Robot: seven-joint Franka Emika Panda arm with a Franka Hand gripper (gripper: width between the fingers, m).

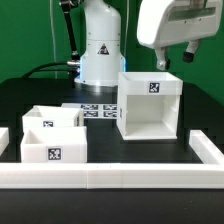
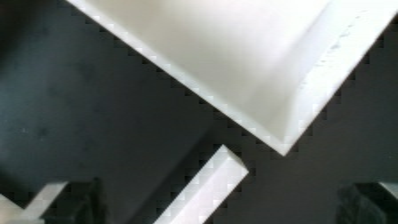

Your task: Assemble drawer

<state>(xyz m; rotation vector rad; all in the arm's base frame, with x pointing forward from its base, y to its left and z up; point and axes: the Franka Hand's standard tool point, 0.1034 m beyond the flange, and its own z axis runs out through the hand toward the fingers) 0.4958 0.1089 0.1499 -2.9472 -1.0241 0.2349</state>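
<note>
The white cube housing (image 1: 150,110) stands on the black table at the exterior view's right, its open side facing the camera and a tag on its front rim. Two small open-top trays sit at the left, one behind (image 1: 58,118) and one in front (image 1: 54,148), each tagged. My gripper (image 1: 174,60) hangs above the housing's top, apart from it. In the wrist view the gripper (image 2: 214,205) is open and empty, its fingertips (image 2: 50,200) far apart. A white corner of the housing (image 2: 231,50) fills the upper part of that view.
The marker board (image 1: 97,110) lies flat between the trays and the housing. A long low white border wall (image 1: 110,178) runs along the front and up the right side (image 1: 206,148). The robot base (image 1: 100,50) stands at the back. A white strip (image 2: 210,185) crosses the wrist view.
</note>
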